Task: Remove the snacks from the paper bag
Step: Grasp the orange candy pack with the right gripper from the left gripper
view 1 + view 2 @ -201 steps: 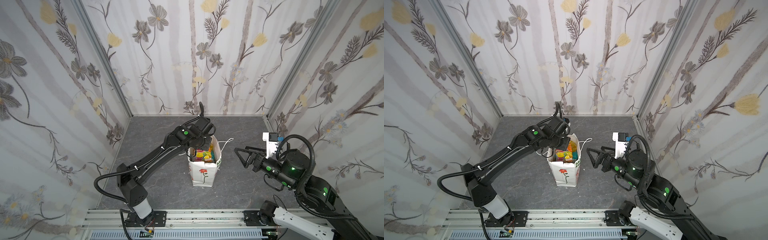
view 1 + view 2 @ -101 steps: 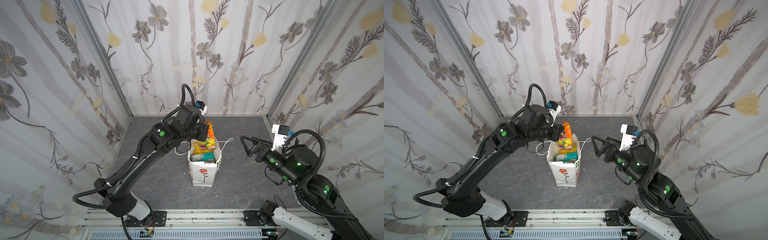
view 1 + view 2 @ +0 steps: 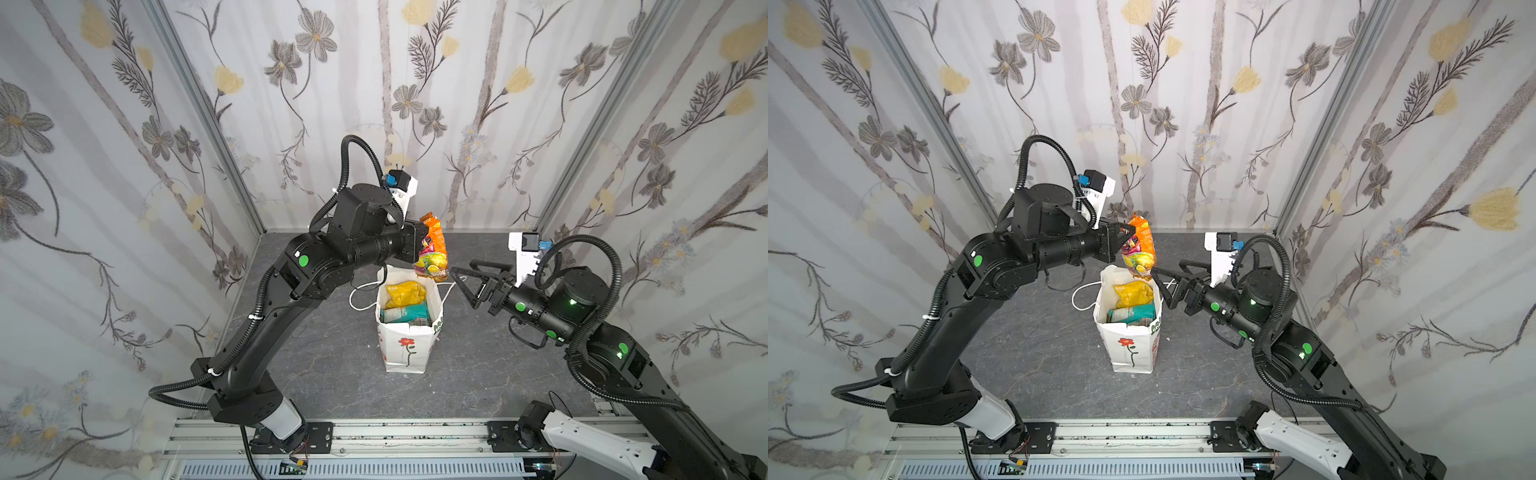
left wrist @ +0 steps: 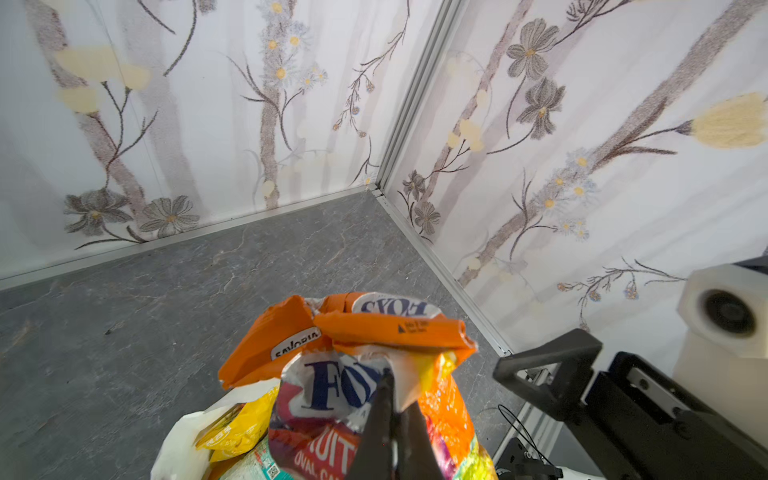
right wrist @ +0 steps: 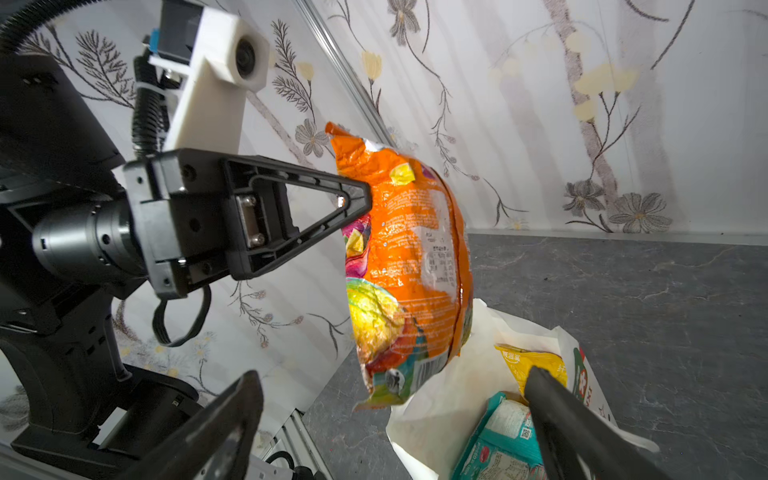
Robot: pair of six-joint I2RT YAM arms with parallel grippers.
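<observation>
**LIFTING A PACKET CLEAR OF THE BAG**

**Top views.** Note the left gripper (image 3: 422, 244) clenched on the orange-pink packet (image 3: 433, 254), hung in the air just above the back rim of the paper bag (image 3: 405, 347). Note the right gripper (image 3: 461, 268) spread wide and empty, tips just beside the packet's lower end. Find no packet on the table (image 3: 332, 374). Find the yellow packet (image 3: 405, 291) and teal packet (image 3: 406, 311) inside the upright bag. Judge the step as removal of what seems the first snack. Next, carry sideways past the rim, lower onto bare table, release. Avoid nudging the light bag.

**Left wrist.** See shut fingers (image 4: 376, 424) pinching crumpled foil below the folded orange top seam.

**Right wrist.** See the packet hanging upright, puffed and crinkled. Note the glossy orange back with fine print and the fruit pictures lower down.
</observation>
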